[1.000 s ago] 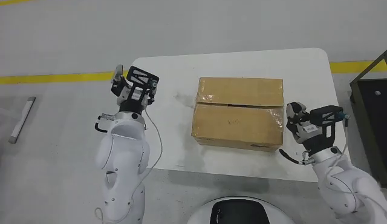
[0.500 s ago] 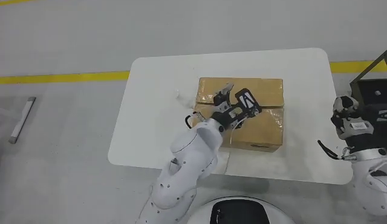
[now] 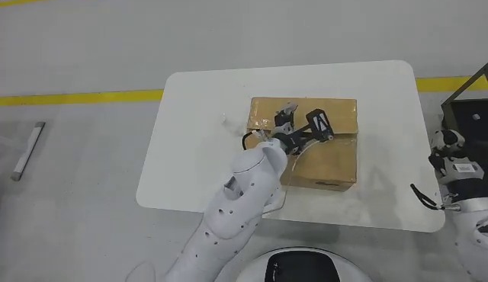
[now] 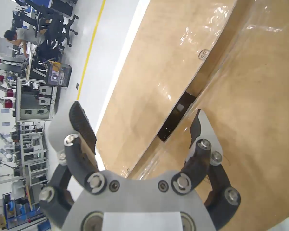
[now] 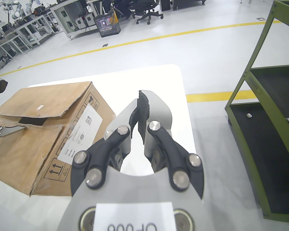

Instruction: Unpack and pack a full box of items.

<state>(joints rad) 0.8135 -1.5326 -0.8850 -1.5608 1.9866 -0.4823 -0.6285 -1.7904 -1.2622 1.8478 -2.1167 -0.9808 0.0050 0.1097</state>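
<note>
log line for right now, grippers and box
box: on table, seam gapped | left gripper: open at flap seam | right gripper: shut, clear of box

The left arm [image 3: 244, 198] is stretched far out to the front and leans toward the middle. The left gripper [image 3: 303, 117] is nearly level, its two fingers wide apart. The right arm [image 3: 467, 213] is off to the side. The right gripper [image 5: 140, 112] has its fingers pressed together.

box [image 3: 335, 164]: matt brown cardboard, glossy clear tape [image 4: 200, 32], white paper label [image 5: 80, 131] | worktop [image 3: 191, 145]: smooth white | left end effector [image 4: 137, 116]: brushed metal, black ribbed pads [image 4: 83, 126] | cart [image 5: 262, 37]: green painted metal
</note>
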